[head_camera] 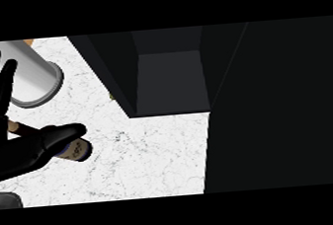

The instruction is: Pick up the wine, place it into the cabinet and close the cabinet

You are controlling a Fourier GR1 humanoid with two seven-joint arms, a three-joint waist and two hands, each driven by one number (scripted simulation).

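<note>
– At the left edge, how's the left hand (9, 146)?
– Released: fingers straight up, thumb stretched over the wine (78, 150), which peeks out just below it, mostly hidden.
– Room toward the cabinet (171, 79)?
– Marble counter (147, 160) stretches between them. The cabinet stands open, dark inside; a dark panel (286, 105) bounds the counter's right edge. A white cylinder (33, 78) sits beside the fingers.

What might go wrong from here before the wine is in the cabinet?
The left hand has its fingers straight, only the thumb across the wine bottle, so it may slip on lifting. The white cylinder sits right beside those fingers and could get knocked. The cabinet opening looks narrow; the bottle may clip its wall.
</note>
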